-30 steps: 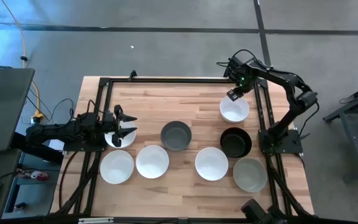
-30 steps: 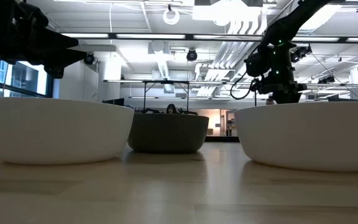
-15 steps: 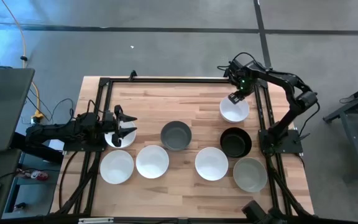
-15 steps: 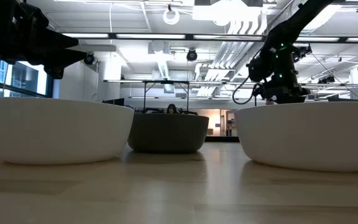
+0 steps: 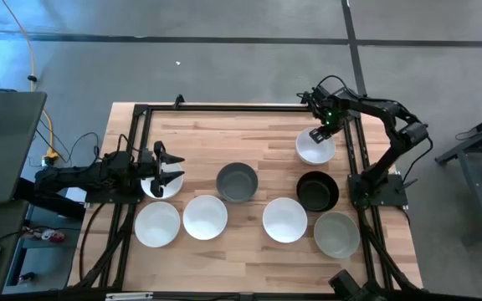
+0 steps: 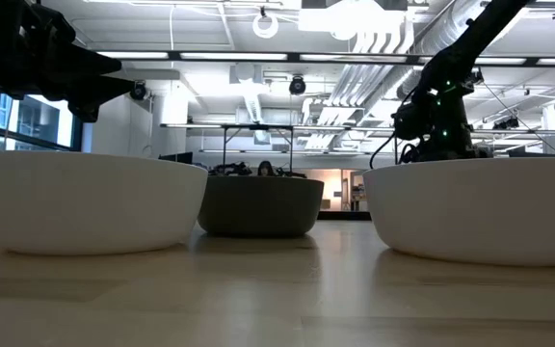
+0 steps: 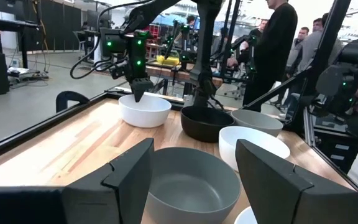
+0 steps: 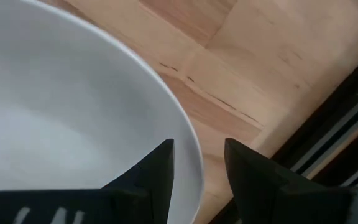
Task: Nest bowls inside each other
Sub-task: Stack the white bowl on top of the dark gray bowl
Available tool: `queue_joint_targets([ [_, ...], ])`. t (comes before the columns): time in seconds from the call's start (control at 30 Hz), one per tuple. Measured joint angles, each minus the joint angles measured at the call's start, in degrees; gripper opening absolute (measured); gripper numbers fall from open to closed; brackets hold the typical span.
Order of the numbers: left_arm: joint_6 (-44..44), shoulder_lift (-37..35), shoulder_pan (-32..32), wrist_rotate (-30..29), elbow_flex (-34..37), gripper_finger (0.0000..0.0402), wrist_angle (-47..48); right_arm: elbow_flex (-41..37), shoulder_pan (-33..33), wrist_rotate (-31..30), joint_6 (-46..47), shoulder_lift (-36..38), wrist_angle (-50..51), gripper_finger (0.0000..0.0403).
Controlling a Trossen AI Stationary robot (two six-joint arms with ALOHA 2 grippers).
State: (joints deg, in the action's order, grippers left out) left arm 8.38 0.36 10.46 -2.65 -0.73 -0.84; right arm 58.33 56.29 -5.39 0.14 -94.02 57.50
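Several bowls stand on their bases on the wooden table: a white bowl (image 5: 315, 150) at the far right, a black one (image 5: 317, 191), a grey one (image 5: 237, 181), three white ones along the near side (image 5: 157, 224) (image 5: 205, 216) (image 5: 284, 220), and a second grey one (image 5: 336, 234). My right gripper (image 5: 319, 134) is open and low over the far-right white bowl (image 8: 55, 118). One finger (image 8: 148, 171) stands inside the bowl's far rim (image 8: 191, 155) and the other (image 8: 250, 171) outside it, with gaps showing. My left gripper (image 5: 174, 167) waits open above another white bowl (image 5: 157, 187) at the table's left.
A black metal frame (image 5: 224, 107) borders the table's far, left and right sides. The rail (image 5: 351, 142) runs close beside my right gripper. People stand in the room beyond the table (image 7: 278, 43). Bare wood lies between the far rail and the grey bowl (image 7: 191, 186).
My right gripper has come down toward the far-right white bowl and shifted slightly toward the table's near edge, ending with its fingers on either side of the bowl's far rim. The bowls have stayed in place.
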Motion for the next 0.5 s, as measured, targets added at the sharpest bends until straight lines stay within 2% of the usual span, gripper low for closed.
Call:
queue_joint_targets([
  [0.33, 0.65, 0.00, 0.00, -0.58, 0.00, 0.0216, -0.07, 1.13, -0.02, 2.23, -0.44, 0.03, 0.18, 0.0010],
  [0.5, 0.61, 0.00, 0.00, -0.59, 0.00, 0.0216, -0.07, 1.20, -0.04, 3.59, -0.44, 0.04, 0.00, 0.0012],
])
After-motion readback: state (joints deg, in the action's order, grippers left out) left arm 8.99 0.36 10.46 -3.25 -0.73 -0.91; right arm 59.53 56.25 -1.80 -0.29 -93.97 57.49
